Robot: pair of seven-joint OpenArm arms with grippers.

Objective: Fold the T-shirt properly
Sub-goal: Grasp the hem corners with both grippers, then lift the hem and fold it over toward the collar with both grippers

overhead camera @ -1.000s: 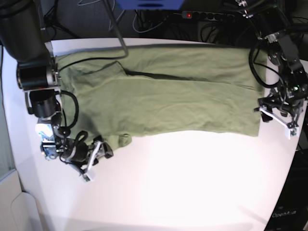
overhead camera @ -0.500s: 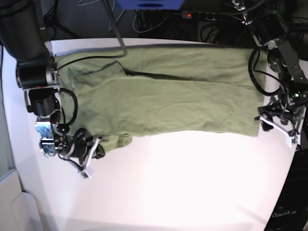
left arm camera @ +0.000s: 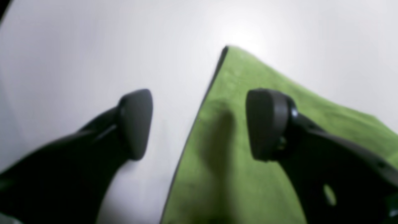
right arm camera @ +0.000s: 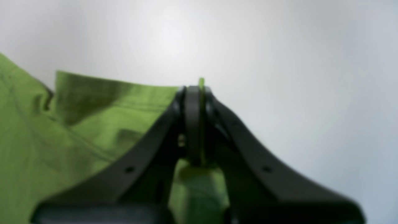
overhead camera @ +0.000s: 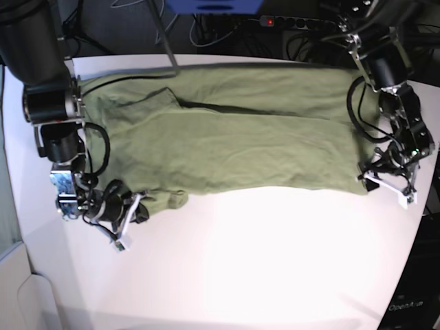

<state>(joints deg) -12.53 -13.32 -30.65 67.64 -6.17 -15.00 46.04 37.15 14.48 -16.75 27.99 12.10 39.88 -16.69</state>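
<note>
The right gripper (right arm camera: 199, 124) is pinching the T-shirt (overhead camera: 234, 137) at its near-left corner; the left gripper (left arm camera: 199, 124) stands wide over the shirt's edge, above the table (overhead camera: 275, 261).

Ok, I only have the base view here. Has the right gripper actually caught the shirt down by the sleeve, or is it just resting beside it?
Observer: It has it. In the right wrist view the right gripper is shut with a thin fold of the T-shirt pinched between its pads, green showing above the tips.
Operator: And the left one at the hem end?
Observer: The left gripper is open. One finger is over bare table, the other over cloth, with the shirt's edge running between them.
Operator: Is it right at the corner?
Observer: The corner lies just beyond the fingertips.
</note>
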